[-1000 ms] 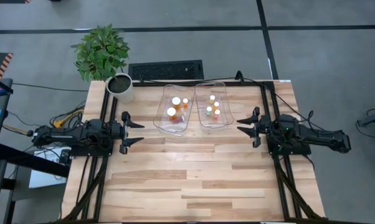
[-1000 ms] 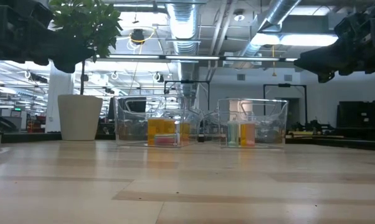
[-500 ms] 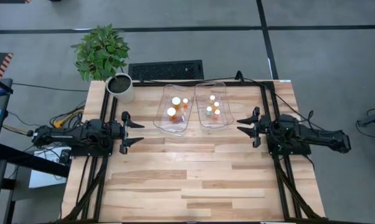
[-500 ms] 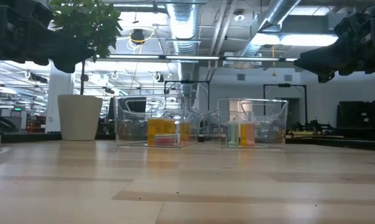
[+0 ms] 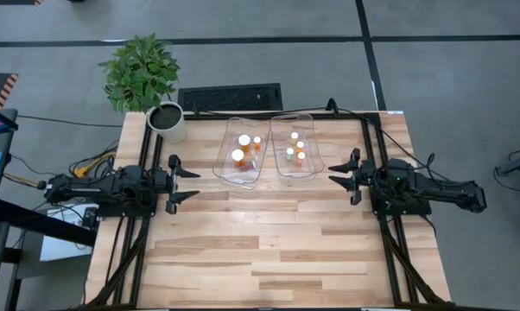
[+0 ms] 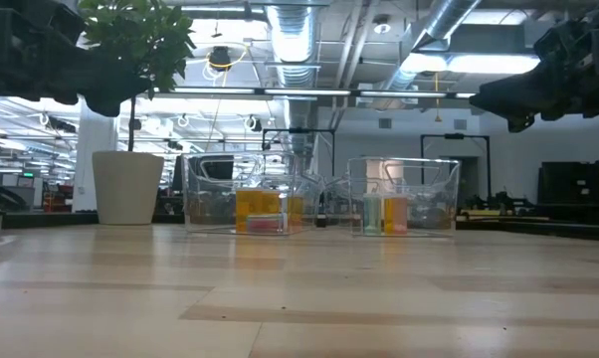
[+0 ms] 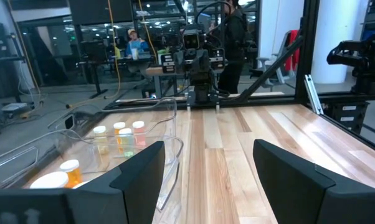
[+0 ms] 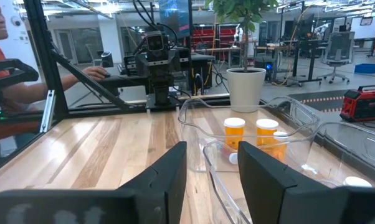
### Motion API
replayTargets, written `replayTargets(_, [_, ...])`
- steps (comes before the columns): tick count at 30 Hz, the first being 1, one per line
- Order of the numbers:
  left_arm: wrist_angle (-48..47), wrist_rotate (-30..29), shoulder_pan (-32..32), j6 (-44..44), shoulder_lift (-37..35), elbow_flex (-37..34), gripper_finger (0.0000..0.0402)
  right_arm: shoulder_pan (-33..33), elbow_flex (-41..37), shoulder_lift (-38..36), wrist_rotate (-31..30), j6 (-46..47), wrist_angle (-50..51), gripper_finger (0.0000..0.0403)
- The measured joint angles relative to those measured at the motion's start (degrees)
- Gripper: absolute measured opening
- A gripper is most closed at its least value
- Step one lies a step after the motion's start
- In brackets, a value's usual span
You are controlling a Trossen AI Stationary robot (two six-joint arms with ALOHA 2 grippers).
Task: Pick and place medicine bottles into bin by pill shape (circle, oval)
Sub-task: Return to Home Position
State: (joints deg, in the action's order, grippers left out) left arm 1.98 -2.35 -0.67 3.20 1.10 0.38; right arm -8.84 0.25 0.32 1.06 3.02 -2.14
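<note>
Both bins point(image 5: 225, 170) point(image 5: 313, 166) (bottles point(image 5: 237, 155) inside) lie between parted grippers point(image 5: 196, 184) point(image 5: 332, 174).

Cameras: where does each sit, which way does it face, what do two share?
High view: overhead, straight down; both arms show, left hand and right hand open, flanking left bin and right bin.
Low view: table height, level toward bins and plant pot; arms dark at top corners.
Left wrist view: on left arm, facing the right arm past own fingers.
Right wrist view: the reverse, facing the left arm.
Shared: all four show the medicine bottles in bins.
</note>
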Motion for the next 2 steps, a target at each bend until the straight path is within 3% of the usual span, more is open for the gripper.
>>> replayTargets(2, [0.0, 0.0, 0.0, 0.0, 0.0, 0.0, 0.024, 0.0, 0.0, 0.0, 0.0, 0.01, 0.0, 0.0151])
